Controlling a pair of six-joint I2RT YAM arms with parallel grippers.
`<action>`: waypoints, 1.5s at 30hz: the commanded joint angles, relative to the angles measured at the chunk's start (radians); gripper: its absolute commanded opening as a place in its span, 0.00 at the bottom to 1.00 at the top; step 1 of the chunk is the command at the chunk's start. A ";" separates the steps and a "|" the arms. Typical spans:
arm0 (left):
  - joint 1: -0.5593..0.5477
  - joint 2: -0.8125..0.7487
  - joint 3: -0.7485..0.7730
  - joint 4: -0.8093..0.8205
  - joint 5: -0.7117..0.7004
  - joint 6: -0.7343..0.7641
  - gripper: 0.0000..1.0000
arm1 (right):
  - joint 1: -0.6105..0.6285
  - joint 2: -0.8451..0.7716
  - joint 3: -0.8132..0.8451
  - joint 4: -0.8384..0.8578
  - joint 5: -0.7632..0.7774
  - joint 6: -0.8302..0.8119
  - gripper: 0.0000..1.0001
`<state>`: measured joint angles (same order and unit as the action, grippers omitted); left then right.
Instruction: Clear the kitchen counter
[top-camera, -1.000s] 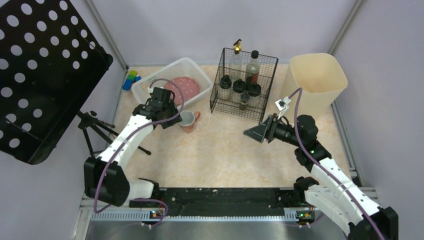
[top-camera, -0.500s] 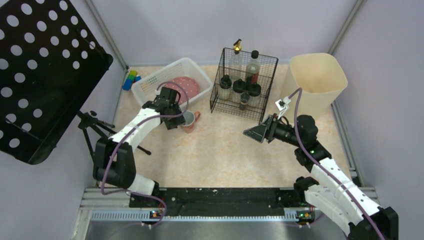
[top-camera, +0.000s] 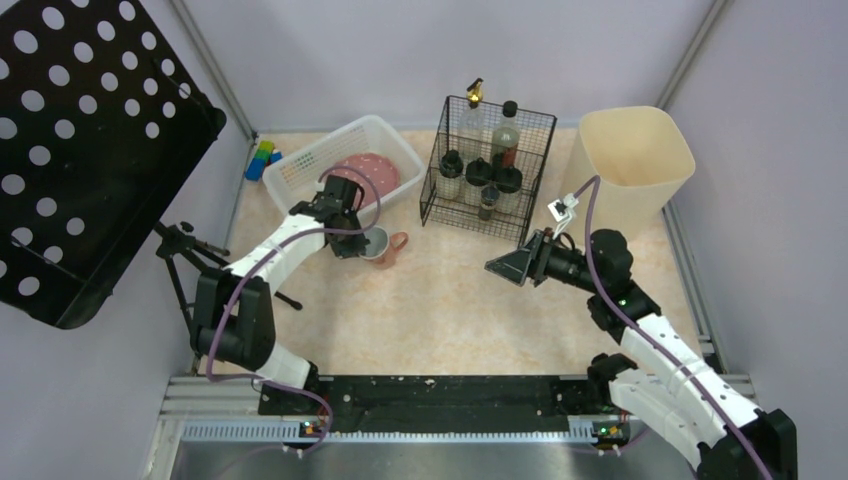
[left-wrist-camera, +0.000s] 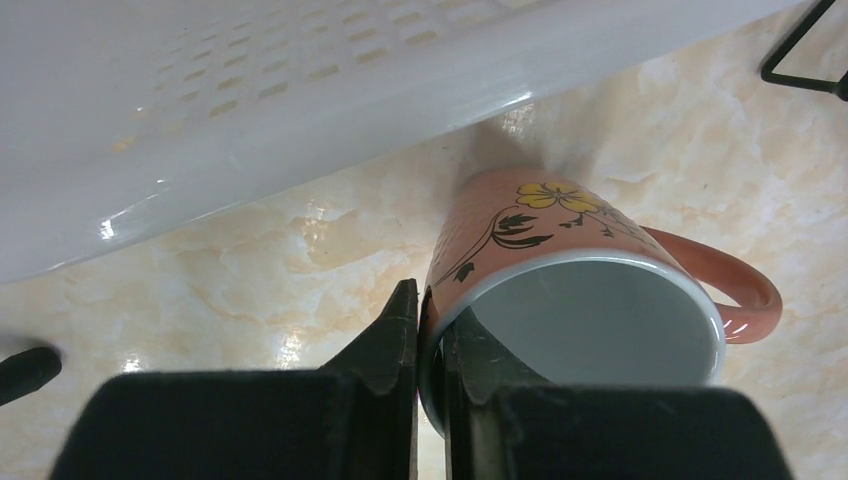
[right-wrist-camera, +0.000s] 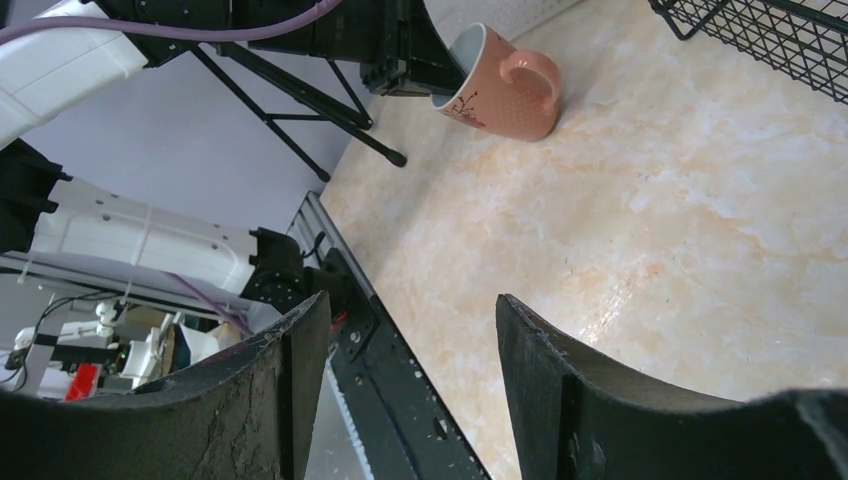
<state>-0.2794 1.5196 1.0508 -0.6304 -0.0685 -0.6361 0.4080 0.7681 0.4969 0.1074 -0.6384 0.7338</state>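
Note:
A salmon-pink mug (top-camera: 385, 246) with a yellow flower print stands on the marbled kitchen counter (top-camera: 450, 310), just in front of the white basket (top-camera: 300, 165). My left gripper (top-camera: 356, 242) is shut on the mug's left rim. In the left wrist view one finger is outside the mug (left-wrist-camera: 560, 240) wall and the other inside, where the gripper (left-wrist-camera: 428, 300) pinches it. The mug's handle points right. My right gripper (top-camera: 497, 266) hovers open and empty over the counter's right half. The right wrist view shows the mug (right-wrist-camera: 505, 95) far ahead of the gripper (right-wrist-camera: 410, 310).
The white basket holds a pink plate (top-camera: 368, 175). A black wire rack (top-camera: 485, 170) of bottles stands at the back centre and a beige bin (top-camera: 635, 160) at the back right. Coloured blocks (top-camera: 262, 158) lie at the back left. A tripod (top-camera: 195, 250) stands beside the left edge.
My left gripper moved down to the mug and closed on its rim. The mug shifted slightly to the right. The right arm barely moved.

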 joint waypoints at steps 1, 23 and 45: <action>-0.002 -0.033 0.047 0.019 0.004 0.028 0.00 | 0.016 -0.001 -0.006 0.044 0.012 -0.013 0.61; 0.034 -0.072 0.538 -0.194 -0.304 0.176 0.00 | 0.041 0.006 -0.017 0.091 0.021 0.001 0.61; 0.235 0.216 0.652 -0.223 -0.256 0.163 0.00 | 0.046 0.016 -0.055 0.160 -0.013 0.022 0.61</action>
<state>-0.0677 1.7172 1.6535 -0.8993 -0.3454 -0.4519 0.4385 0.7811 0.4446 0.1970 -0.6334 0.7456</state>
